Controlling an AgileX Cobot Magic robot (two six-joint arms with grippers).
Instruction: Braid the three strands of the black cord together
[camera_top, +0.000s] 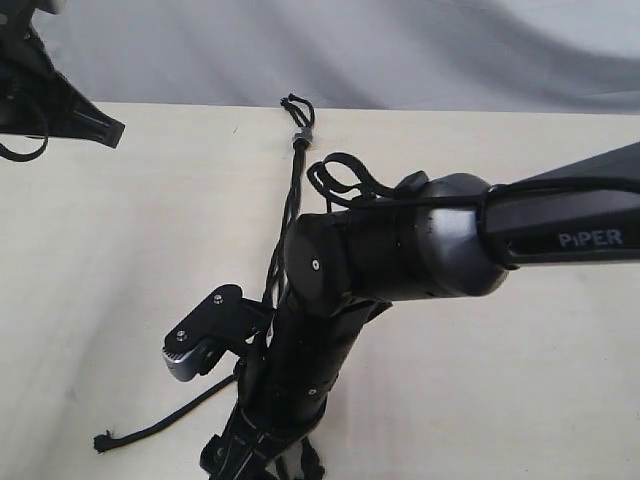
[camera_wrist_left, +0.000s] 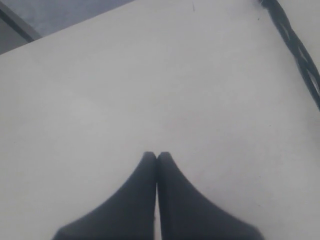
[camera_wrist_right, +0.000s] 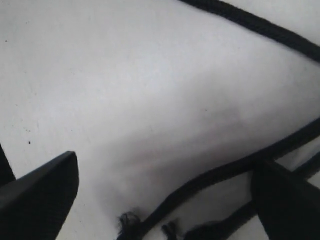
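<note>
The black cord lies down the middle of the table. Its short loops (camera_top: 296, 105) sit beyond the grey clip (camera_top: 303, 137), and a braided length (camera_top: 283, 225) runs toward me; the same braid (camera_wrist_left: 299, 54) crosses a corner of the left wrist view. One loose strand (camera_top: 160, 420) trails left to a frayed knot (camera_top: 103, 441). My right gripper (camera_wrist_right: 167, 172) is open low over the table, with a strand (camera_wrist_right: 225, 172) and two frayed ends (camera_wrist_right: 129, 222) lying between its fingers (camera_wrist_right: 45, 192). A further strand (camera_wrist_right: 260, 24) passes beyond it. My left gripper (camera_wrist_left: 157, 156) is shut on nothing, over bare table.
The right arm (camera_top: 400, 250) reaches across the middle and hides the cord's lower part. The left arm (camera_top: 55, 110) sits at the far left corner. A pale table (camera_top: 520, 380) ends at a grey backdrop (camera_top: 400, 50).
</note>
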